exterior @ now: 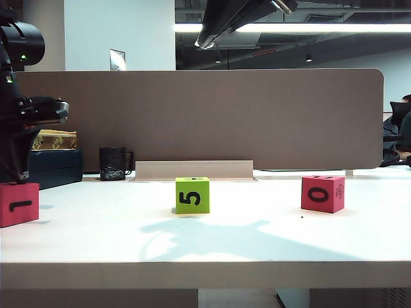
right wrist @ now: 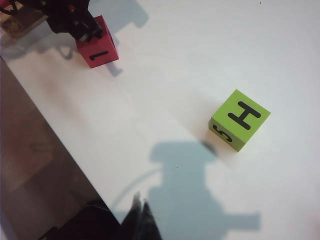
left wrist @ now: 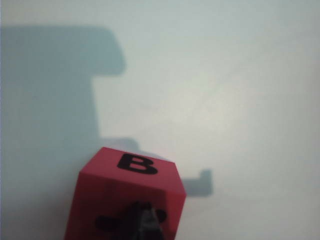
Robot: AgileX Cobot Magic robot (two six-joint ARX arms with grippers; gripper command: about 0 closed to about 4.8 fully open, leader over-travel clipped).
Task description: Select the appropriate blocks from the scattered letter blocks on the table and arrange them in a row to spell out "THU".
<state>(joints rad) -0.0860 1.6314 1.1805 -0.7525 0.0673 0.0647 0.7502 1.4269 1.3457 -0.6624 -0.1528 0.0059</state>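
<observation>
1. Right now I am reading the writing first: in the exterior view the lime-green block (exterior: 192, 195) is showing a "5" turned on its side, just left of centre of the frame.
2. From the right wrist view that same green block (right wrist: 239, 119) is carrying an "H" on its top face and the "5" on a side face.
3. At the lower left edge of the exterior frame, the left pinkish-red block (exterior: 18, 204) is showing a single bar-like mark that I am reading as a "1" or "I"; I cannot tell which.
4. The left wrist view is showing a "B" on the upper face of this red block (left wrist: 125, 199) and a dark shape on the nearer face, partly hidden.
5. The right pinkish-red block (exterior: 323, 193) is sitting right of centre, showing an "O" or "0".
6. My left gripper (left wrist: 145, 222) is shut, empty, its dark tip lying over the red block; whether it is touching I cannot tell.
7. My right gripper (right wrist: 140, 220) is pinched shut on nothing, hanging over the table (exterior: 205, 273) near its front edge.
8. All three blocks are standing well apart, with open white tabletop between them; the left block is sitting close to the front edge.
</observation>
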